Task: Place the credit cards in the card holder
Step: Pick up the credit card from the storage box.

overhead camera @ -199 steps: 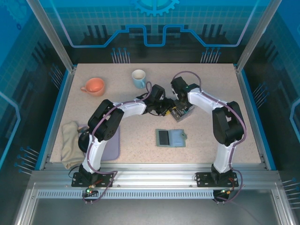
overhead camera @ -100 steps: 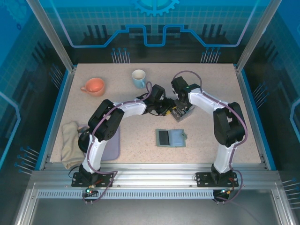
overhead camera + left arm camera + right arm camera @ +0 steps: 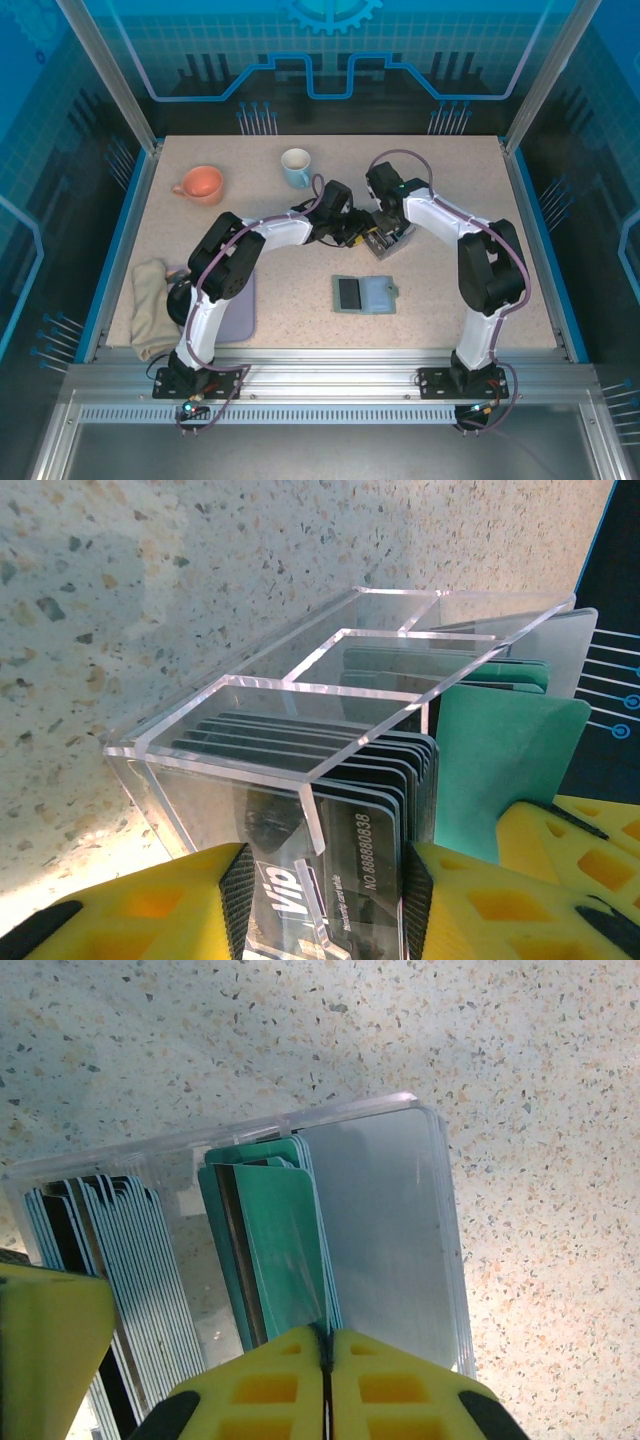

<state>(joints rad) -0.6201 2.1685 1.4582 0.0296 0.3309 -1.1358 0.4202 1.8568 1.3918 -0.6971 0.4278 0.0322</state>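
Two arms reach in toward the table [image 3: 470, 190] ctr & meet over a clear box [image 3: 388, 244], elbows bent outward, forearms angled in so the wrists nearly face each other. We see the left arm stretched low across from the L side, its left gripper [image 3: 355, 235] at the box's L end; in the left wrist view the left gripper [image 3: 322, 900] stands part-open w/ the clear box [image 3: 300, 685] btw its yellow fingers [image 3: 170, 905], pads against the box end, so it grips the box. The right arm arches over from the R & its wrist tips down onto the box; the right gripper [image 3: 326, 1365] is pinched tight on the edge of a teal card [image 3: 275, 1250], which stands in the box's middle slot. The credit cards [image 3: 330, 770] sit upright in the box compartments: dark ones nearest the L fingers, teal ones mid, a white-grey one [image 3: 385, 1230] at the far end. The card holder [image 3: 363, 294] lies open & flat, near the box on the side twd the arm bases, apart from both grippers. A blue mug [image 3: 296, 167] & orange cup [image 3: 200, 184] stand at the back L, well away.
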